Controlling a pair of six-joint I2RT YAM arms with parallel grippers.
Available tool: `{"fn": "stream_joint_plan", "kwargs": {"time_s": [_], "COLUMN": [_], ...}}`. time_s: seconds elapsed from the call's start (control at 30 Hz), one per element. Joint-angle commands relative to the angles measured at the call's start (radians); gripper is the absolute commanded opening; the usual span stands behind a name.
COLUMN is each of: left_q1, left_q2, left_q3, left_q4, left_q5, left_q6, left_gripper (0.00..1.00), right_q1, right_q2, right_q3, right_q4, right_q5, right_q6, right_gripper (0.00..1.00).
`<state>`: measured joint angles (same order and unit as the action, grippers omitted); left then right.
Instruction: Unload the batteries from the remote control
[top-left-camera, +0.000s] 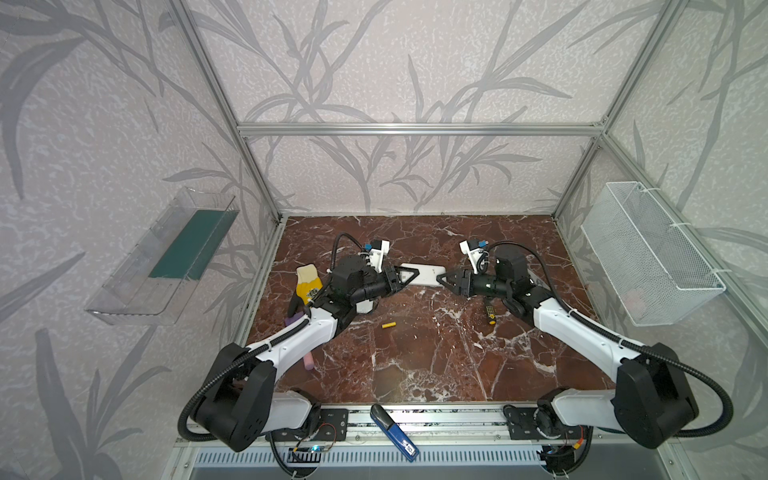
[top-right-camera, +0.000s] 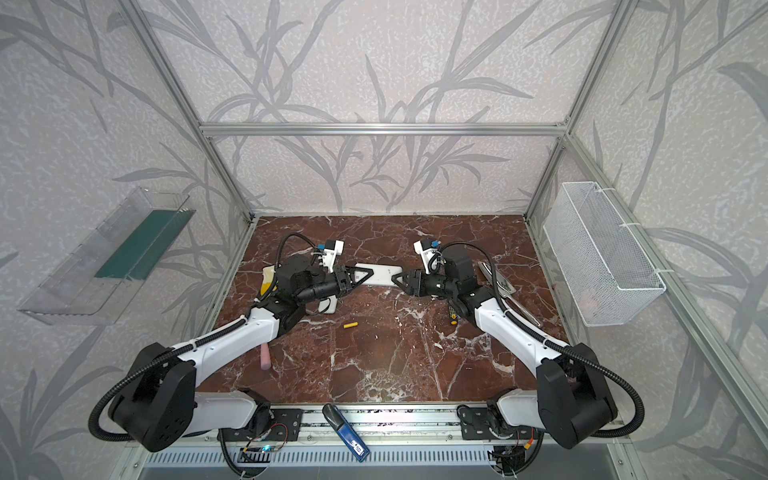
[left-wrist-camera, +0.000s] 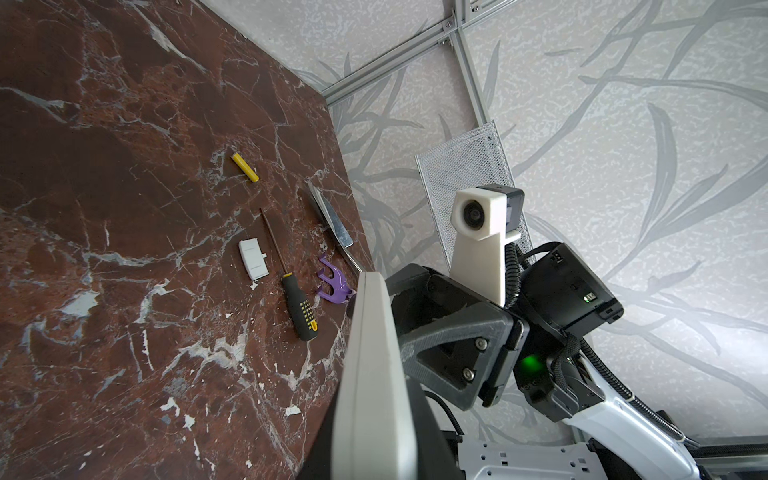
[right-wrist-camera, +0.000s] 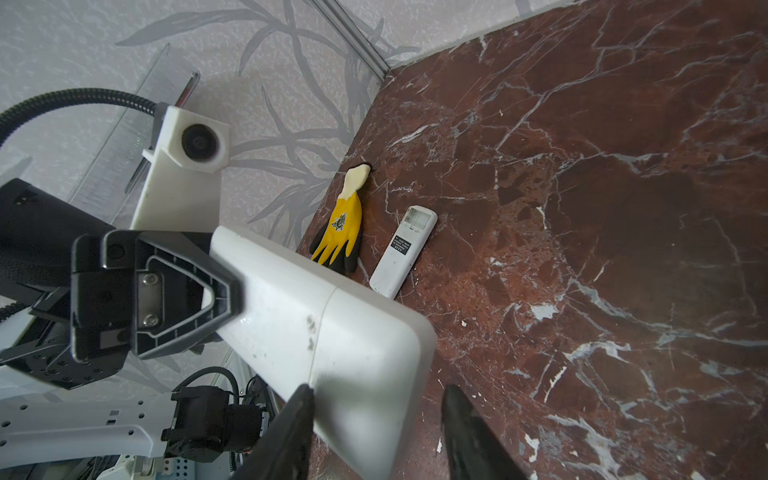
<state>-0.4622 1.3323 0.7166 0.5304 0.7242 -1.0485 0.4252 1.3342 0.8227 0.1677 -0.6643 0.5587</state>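
Observation:
A white remote control (top-left-camera: 424, 275) hangs level above the middle of the table, between the two arms. My left gripper (top-left-camera: 409, 277) is shut on its left end. My right gripper (right-wrist-camera: 378, 390) straddles its right end: one finger lies against the casing, the other stands apart with a clear gap, so it is open. One yellow battery (top-left-camera: 389, 325) lies on the marble in front of the remote, and another is seen in the left wrist view (left-wrist-camera: 245, 167). A second white remote (right-wrist-camera: 403, 251) lies on the table beside the left arm, its battery bay uncovered.
A white battery cover (left-wrist-camera: 252, 258), a black-and-yellow screwdriver (left-wrist-camera: 299, 307), a purple hook (left-wrist-camera: 334, 282) and metal tongs (left-wrist-camera: 332, 220) lie at the right. A yellow glove (top-left-camera: 308, 282) and pink cylinder (top-left-camera: 309, 362) lie left. A mesh basket (top-left-camera: 652, 257) hangs on the right wall.

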Motion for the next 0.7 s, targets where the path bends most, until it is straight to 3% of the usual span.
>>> {"fn": "stream_joint_plan", "kwargs": {"time_s": [0.0,0.33,0.67], "left_q1": [0.001,0.001,0.001], "left_q2": [0.003,-0.012,-0.003], "left_q3": [-0.009,-0.009,-0.022], "left_q4": [0.092,0.124,0.271], "left_q5": [0.038,0.052,0.080], "left_q6": [-0.037,-0.057,-0.153], "left_gripper": [0.00,0.00,0.00], "right_q1": [-0.001,-0.003,-0.030], "right_q2": [0.013,0.011,0.011], "right_q3": [0.032,0.021,0.010], "right_q4": [0.052,0.050,0.120], "right_q5": [-0.047,-0.032,-0.098], "right_q6": [0.023,0.012,0.042], "right_gripper": [0.47,0.27,0.25]}}
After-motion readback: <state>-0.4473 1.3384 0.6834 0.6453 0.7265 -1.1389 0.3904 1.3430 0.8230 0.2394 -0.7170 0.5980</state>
